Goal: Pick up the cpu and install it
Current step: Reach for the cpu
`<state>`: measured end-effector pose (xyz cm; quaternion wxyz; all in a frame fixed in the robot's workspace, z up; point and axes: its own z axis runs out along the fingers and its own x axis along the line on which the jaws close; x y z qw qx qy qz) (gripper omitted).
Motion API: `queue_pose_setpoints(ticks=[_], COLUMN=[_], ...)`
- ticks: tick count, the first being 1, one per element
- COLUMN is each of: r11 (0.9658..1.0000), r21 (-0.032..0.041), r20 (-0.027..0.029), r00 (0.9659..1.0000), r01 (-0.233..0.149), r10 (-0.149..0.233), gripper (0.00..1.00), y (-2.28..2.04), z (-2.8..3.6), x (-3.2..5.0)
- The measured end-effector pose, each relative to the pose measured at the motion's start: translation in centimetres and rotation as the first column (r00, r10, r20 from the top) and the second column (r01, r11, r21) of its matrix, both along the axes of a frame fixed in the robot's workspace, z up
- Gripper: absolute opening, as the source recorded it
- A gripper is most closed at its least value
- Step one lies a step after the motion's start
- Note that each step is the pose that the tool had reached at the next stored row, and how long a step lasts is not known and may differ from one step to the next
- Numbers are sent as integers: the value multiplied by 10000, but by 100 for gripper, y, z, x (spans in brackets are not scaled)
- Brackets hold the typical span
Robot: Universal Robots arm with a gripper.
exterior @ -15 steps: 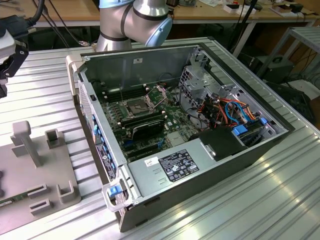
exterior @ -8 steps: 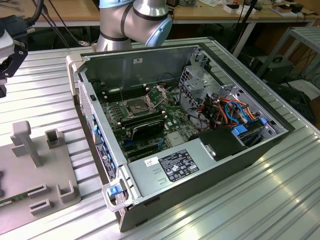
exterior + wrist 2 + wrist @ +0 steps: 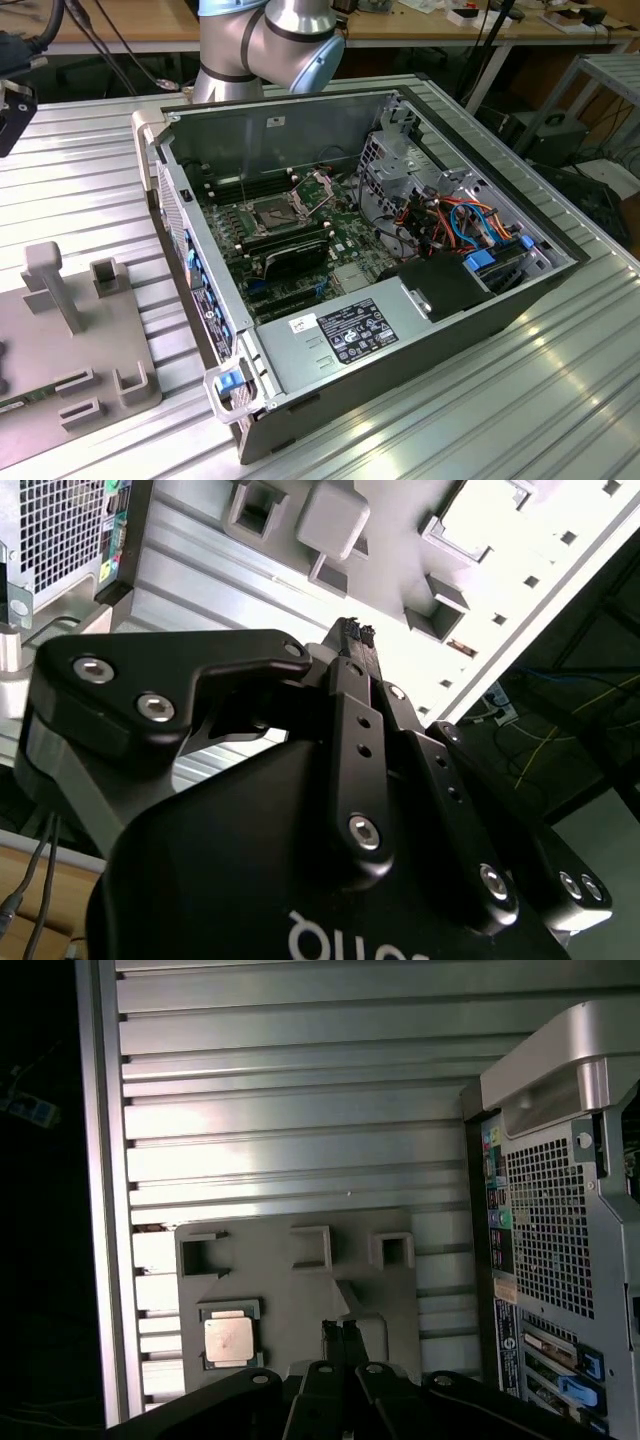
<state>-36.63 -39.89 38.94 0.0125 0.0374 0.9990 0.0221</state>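
Ribbed metal table (image 3: 560, 380) bears the open computer case (image 3: 280, 125) in the exterior view. The first wrist view adds the cpu (image 3: 228, 1340), square and dull silver, lying in a grey fixture (image 3: 290, 1300) near my gripper (image 3: 340, 1326), closed and empty.

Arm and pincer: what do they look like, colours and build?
The arm has rounded silver-grey joints with pale blue caps. The pincer is matte black: angular linkage bars studded with silver screws, two slim fingers, and white lettering on its body.
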Motion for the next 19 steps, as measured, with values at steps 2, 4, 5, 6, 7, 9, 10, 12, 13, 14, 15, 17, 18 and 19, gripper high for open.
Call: queue_pose_setpoints(ticks=[2, 4, 5, 6, 7, 9, 10, 12, 13, 14, 15, 17, 18, 19], r11=[10000, 10000, 10000, 10000, 10000, 10000, 10000, 10000, 10000, 10000, 10000, 10000, 10000, 10000], r21=[0, 0, 1, 0, 0, 0, 0, 0, 0, 0, 0, 0, 1, 0], r20=[0, -1, 0, -1, -1, 0, -1, 0, -1, 0, -1, 0, 0, 0], r00=[10000, 10000, 10000, 10000, 10000, 10000, 10000, 10000, 10000, 10000, 10000, 10000, 10000, 10000], r01=[-1, 0, 0, 0, 0, 0, -1, -1, 0, -1, 0, 0, 0, 0], r10=[1, 0, 0, 0, 0, 0, 1, 1, 0, 1, 0, 0, 0, 0], gripper=[11, 11, 11, 11, 11, 11, 11, 11, 11, 11, 11, 11, 11, 11], y=[0, 0, 0, 0, 0, 0, 0, 0, 0, 0, 0, 0, 0, 0], z=[0, 0, 0, 0, 0, 0, 0, 0, 1, 0, 0, 0, 0, 0], x=[-19, -30, -37, -41, -44, -53, -57, -62, -65, -67, -76, -77, -78, -78])
